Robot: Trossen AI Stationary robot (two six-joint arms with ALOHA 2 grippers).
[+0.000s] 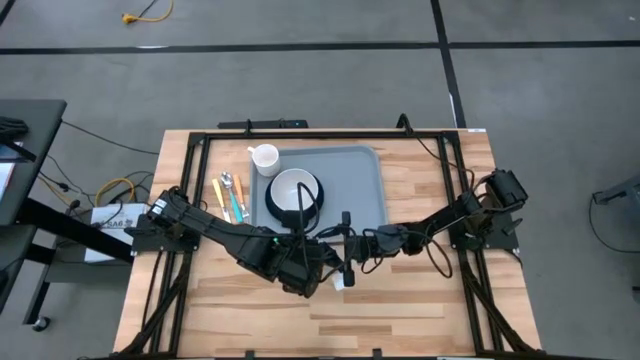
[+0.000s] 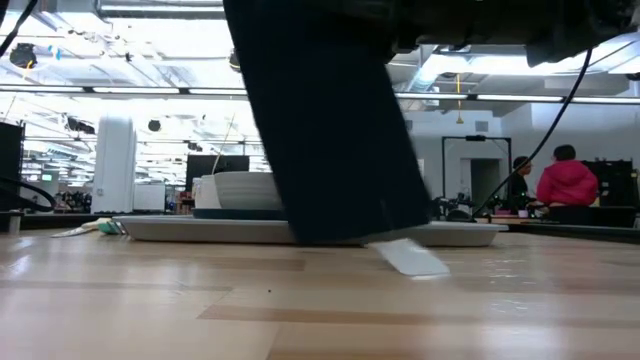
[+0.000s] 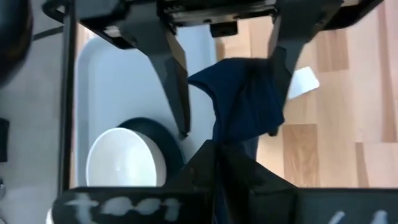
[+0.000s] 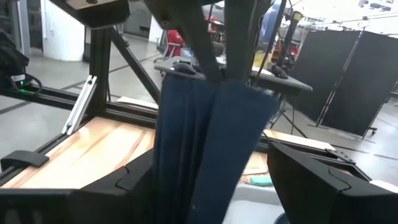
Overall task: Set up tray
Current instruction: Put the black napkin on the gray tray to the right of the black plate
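Low view: napkin (image 2: 330,130) hanging | tray (image 2: 180,229) on table (image 2: 300,310)

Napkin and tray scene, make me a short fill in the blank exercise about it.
1. The left gripper is ____ on the dark navy napkin, which hangs from it.
2. The right gripper waits beside the napkin with its jaws ____.
3. The white bowl sits on a dark plate on the ____.
4. The white mug stands just ____ the tray.

Missing words: shut; open; tray; inside
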